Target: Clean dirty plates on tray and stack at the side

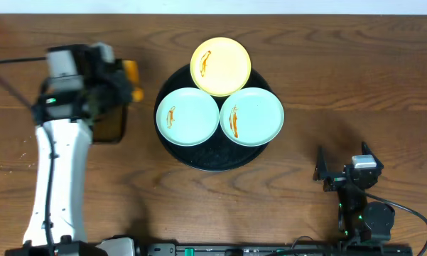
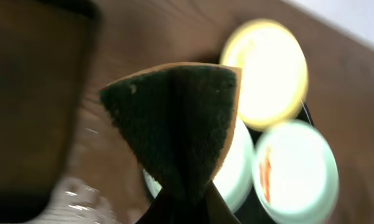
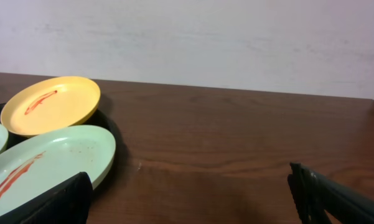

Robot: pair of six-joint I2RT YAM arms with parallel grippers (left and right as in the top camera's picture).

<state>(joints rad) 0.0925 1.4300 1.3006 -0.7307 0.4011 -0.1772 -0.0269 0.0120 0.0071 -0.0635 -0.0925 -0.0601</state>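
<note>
Sponge pinched in the left jaws; three sauce-streaked plates sit on the round black tray at mid-frame.
Left jaws are clamped tight on the soft, folded sponge, its green scouring face out and orange foam at the edge, near a rectangular tray at upper left. Right jaws gape wide and empty at lower right. The yellow plate and mint plates are smooth, shallow and touching, and the yellow one overhangs the rim. Wiped with nothing steadying them, they could skid or tip onto the tabletop.
</note>
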